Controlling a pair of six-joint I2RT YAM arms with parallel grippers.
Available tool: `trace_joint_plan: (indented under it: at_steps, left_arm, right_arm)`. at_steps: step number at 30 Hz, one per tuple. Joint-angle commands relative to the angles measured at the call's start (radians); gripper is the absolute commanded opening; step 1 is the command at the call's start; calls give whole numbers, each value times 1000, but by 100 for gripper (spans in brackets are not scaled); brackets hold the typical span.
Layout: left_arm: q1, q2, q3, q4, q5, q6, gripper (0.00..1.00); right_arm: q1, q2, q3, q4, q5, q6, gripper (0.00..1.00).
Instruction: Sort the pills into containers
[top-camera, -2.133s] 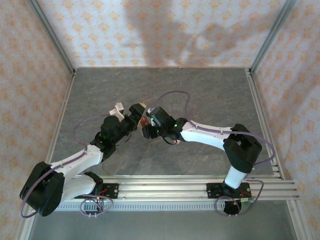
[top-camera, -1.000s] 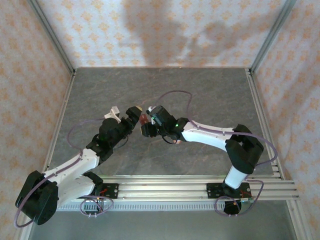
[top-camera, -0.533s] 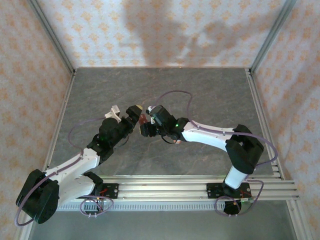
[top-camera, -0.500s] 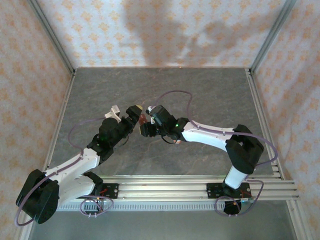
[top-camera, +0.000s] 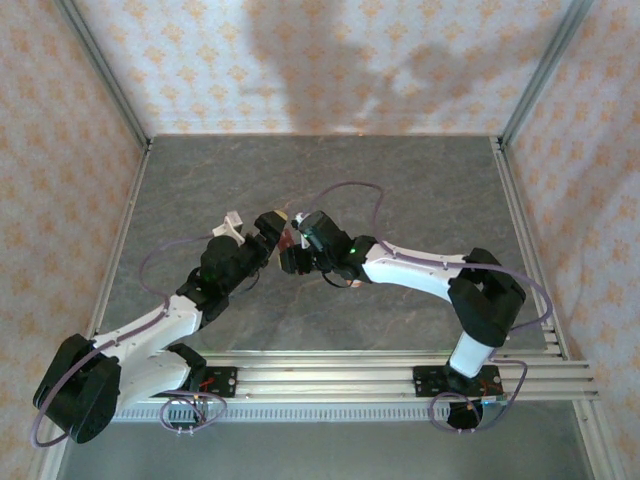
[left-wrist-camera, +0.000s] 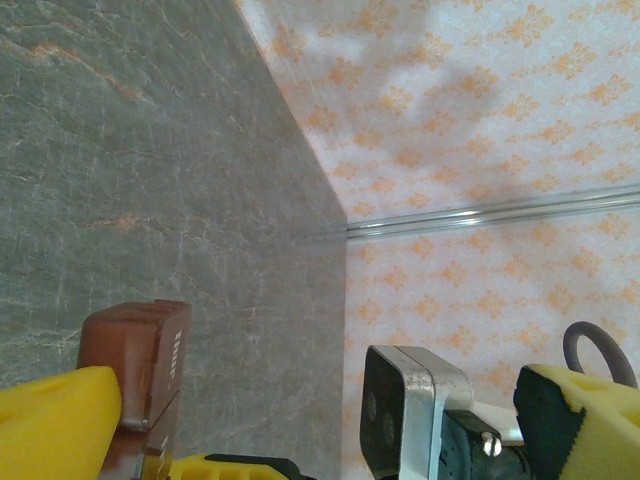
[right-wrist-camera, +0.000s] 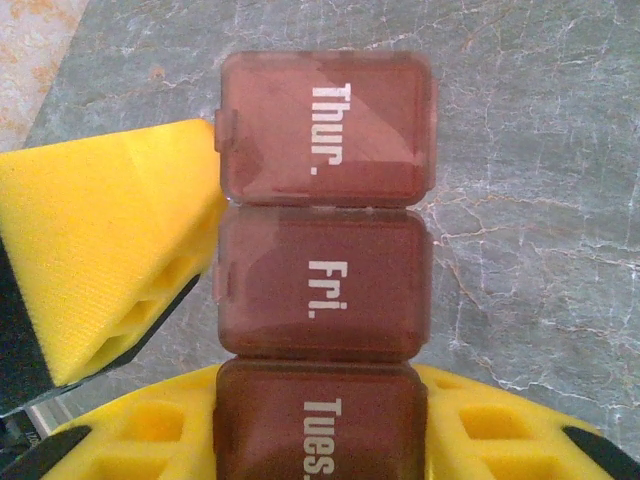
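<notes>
Clamped containers at frame's lower end in closed right gripper, left gripper spread wide, holding nothing; judged light, stiff, slick, best pinched across long sides

Two hands, left hand and right hand, and one strip of containers (three lidded compartments showing).
</notes>
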Motion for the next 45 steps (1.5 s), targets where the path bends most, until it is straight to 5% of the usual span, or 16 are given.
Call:
trace_joint_plan:
  at_steps: [1, 22, 33, 45]
  left_arm:
    - [-12, 5, 4, 48, 2, -3, 99]
    - [-37, 73, 46, 74, 0, 5, 99]
    - [-37, -51, 47, -142, -86, 60, 100]
    - [-37, -17, 35, -107, -67, 45, 100]
  right_arm:
    - [1, 16, -9, 45, -17, 11, 40]
    - [17, 22, -57, 68, -14, 14, 39]
    - [-3, -41, -77, 50, 46, -3, 39]
    - [-3, -39, -35, 39, 33, -4, 39]
